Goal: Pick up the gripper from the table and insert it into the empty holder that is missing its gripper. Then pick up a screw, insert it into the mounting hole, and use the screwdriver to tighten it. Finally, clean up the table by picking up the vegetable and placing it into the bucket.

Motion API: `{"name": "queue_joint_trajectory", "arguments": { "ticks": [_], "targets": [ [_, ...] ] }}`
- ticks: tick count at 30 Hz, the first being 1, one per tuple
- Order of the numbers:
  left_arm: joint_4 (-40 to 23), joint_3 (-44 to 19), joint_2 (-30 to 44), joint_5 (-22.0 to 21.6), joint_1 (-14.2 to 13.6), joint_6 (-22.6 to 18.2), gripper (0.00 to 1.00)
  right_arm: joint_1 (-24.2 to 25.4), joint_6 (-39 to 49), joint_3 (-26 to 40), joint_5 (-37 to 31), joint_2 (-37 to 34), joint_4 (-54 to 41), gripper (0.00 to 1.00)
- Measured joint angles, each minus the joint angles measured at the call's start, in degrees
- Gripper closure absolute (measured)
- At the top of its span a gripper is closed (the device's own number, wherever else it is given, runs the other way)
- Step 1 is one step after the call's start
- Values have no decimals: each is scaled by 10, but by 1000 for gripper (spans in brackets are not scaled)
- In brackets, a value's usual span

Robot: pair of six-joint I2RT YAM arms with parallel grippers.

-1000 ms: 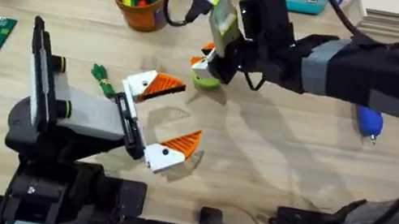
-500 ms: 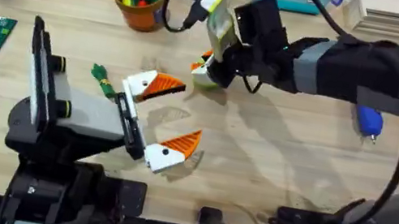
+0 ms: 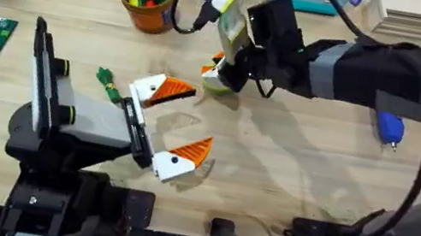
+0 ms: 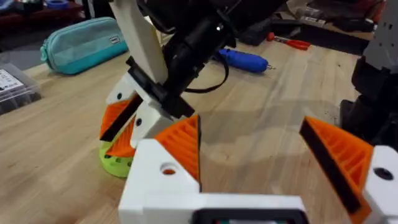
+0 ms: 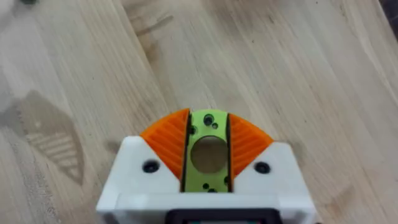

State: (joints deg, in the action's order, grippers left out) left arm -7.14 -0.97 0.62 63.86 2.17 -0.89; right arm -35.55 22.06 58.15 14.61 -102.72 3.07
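Starting from the right gripper [image 5: 209, 124], we find its orange pads open either side of a flat lime-green ring [image 4: 115, 163] with holes, resting on the worktop [image 3: 290, 158]; that ring is the task's loose gripper. The left gripper [image 3: 193, 119] is held up off the worktop with its two white-and-orange fingers spread wide apart and nothing between them. The vegetable [image 3: 105, 82] lies on the worktop just outside that gripper's farther finger, back beside the wrist and not ahead of the tips. Its long axis slants across the finger's own line, leafy end away from the tips. We judge the left arm much the nearer for it, though it would have to draw back and turn first. The bucket [image 3: 154, 21] stands farther out beyond the vegetable, well apart from both grippers. The screwdriver [image 3: 389, 127] lies behind the right gripper, beside that arm's forearm and well clear of the left. We cannot pick out the loose gripper's bare holder with any certainty.
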Motion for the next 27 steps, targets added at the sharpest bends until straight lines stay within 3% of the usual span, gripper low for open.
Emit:
{"name": "queue_joint_trajectory", "arguments": {
  "ticks": [14,17,20,27],
  "targets": [
    [0,0,0,0,0,0,15,0,0,0,0,-18,12,696],
    [0,0,0,0,0,0,15,0,0,1,0,-22,17,781],
    [0,0,0,0,0,0,15,0,-2,2,0,-22,16,974],
    [0,0,0,0,0,0,15,0,-2,2,0,-23,17,996]
  ]
}}
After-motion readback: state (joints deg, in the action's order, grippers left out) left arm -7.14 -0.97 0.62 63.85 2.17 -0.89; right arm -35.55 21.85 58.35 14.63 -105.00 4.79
